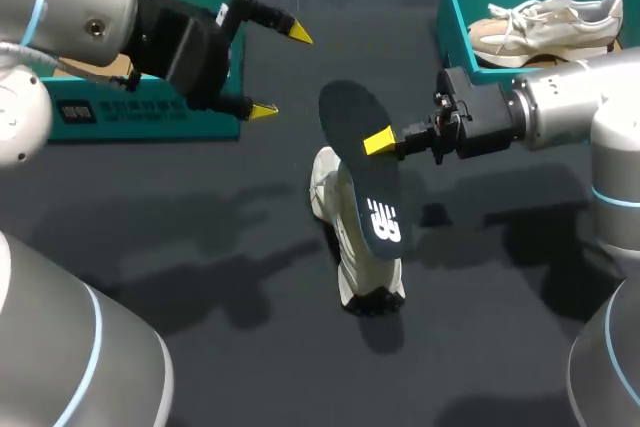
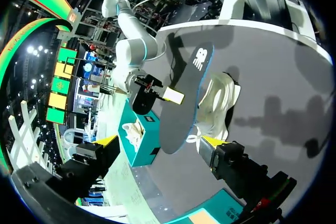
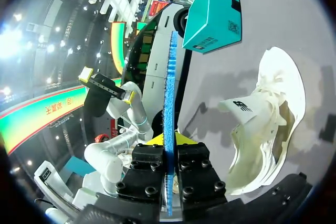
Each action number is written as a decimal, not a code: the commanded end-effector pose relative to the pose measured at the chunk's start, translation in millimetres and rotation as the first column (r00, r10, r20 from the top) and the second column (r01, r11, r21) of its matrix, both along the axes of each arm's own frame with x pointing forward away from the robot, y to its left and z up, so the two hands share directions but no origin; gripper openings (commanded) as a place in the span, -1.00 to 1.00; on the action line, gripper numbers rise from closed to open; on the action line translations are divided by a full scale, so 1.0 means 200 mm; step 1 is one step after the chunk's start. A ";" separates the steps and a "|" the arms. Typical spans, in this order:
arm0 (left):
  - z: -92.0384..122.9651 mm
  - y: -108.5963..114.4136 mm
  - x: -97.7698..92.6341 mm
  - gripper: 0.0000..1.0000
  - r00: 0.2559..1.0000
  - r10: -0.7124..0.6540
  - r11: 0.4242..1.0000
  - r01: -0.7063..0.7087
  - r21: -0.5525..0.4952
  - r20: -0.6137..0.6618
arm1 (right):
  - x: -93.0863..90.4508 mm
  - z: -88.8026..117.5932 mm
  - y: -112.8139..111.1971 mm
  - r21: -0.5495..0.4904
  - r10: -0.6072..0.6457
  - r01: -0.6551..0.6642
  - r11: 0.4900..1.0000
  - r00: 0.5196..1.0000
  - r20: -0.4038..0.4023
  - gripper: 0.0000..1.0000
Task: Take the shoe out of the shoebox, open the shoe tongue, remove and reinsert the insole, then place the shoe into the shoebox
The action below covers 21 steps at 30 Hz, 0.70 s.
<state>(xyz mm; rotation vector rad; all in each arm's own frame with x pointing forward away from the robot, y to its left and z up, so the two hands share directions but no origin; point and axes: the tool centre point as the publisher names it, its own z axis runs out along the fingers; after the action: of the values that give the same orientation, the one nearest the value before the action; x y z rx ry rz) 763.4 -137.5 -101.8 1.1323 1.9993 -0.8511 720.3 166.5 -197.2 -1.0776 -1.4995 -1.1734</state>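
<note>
A white shoe (image 1: 365,272) lies on the dark table at the middle, tongue pulled up. Just above it my right gripper (image 1: 385,142) is shut on a dark insole (image 1: 368,187), which hangs tilted over the shoe. In the right wrist view the insole (image 3: 169,87) shows edge-on between the fingers of the right gripper (image 3: 169,142), with the shoe (image 3: 268,129) beside it. My left gripper (image 1: 282,72) stands open above the table, left of the insole and apart from it. In its own view the left gripper (image 2: 157,142) faces the insole (image 2: 184,98) and the shoe (image 2: 218,103).
A teal shoebox (image 1: 452,17) at the back right holds a beige shoe (image 1: 545,27). A second teal box (image 1: 150,112) stands at the back left, under my left arm. It also shows beyond the insole as the teal box (image 3: 215,14).
</note>
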 end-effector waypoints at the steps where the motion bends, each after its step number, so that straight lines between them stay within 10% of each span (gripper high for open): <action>1: -0.06 0.00 0.00 1.00 0.988 0.082 0.952 -0.038 -0.304 0.133 | 0.00 0.00 0.00 -0.001 -0.001 0.001 1.000 1.000 0.000 -1.00; 21: -0.21 0.00 0.03 1.00 0.954 -0.015 0.868 0.162 -0.469 0.301 | 0.00 0.00 0.00 -0.001 -0.001 0.001 1.000 1.000 0.000 -1.00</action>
<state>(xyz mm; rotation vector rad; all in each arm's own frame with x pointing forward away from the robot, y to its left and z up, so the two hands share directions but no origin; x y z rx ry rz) 768.3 -134.4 -131.5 1.1051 1.5447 -1.0140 720.3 166.5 -197.2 -1.0776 -1.4995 -1.1734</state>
